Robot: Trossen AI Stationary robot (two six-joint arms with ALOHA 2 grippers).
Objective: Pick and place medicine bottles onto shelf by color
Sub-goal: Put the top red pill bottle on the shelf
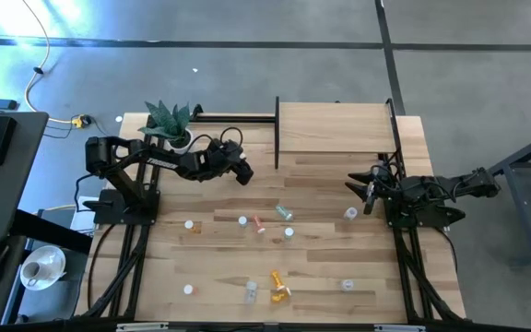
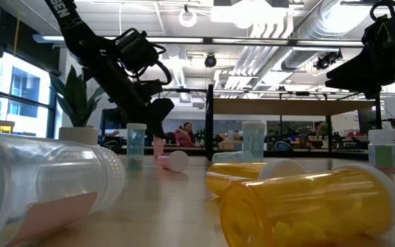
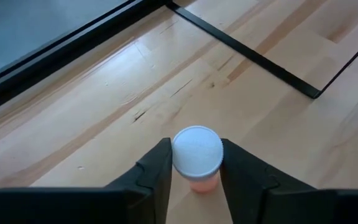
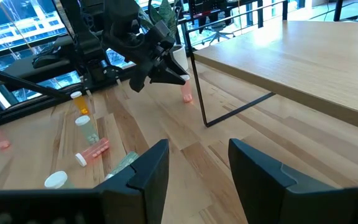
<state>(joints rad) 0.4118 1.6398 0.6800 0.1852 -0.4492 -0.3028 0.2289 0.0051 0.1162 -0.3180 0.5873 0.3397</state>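
Observation:
My left gripper [image 1: 244,175] is at the table's far left-middle, in front of the shelf's black frame, shut on a small pink medicine bottle [image 3: 199,182] with a white cap. The same bottle [image 4: 186,93] shows upright under the fingers in the right wrist view. The shelf [image 1: 335,127], a light-wood board on thin black legs, stands at the far middle. Several other medicine bottles lie or stand on the table: a pink one [image 1: 259,224] and a green one [image 1: 285,213] on their sides, two orange ones [image 1: 277,277] near the front. My right gripper [image 1: 362,189] waits open at the right. My left gripper pinches the pink bottle's white cap [image 3: 197,149] between its two fingers [image 3: 157,171], one on each side of the cap. The fingers slant down from the table's left. The bottle is upright with its pink body below the fingers. Whether its base is off the table, I cannot tell.
A potted green plant [image 1: 171,120] stands at the far left corner, just behind my left arm. The shelf's black frame leg [image 3: 247,53] runs along the tabletop just beyond the held bottle. Bare wood lies between the shelf and the row of scattered bottles.

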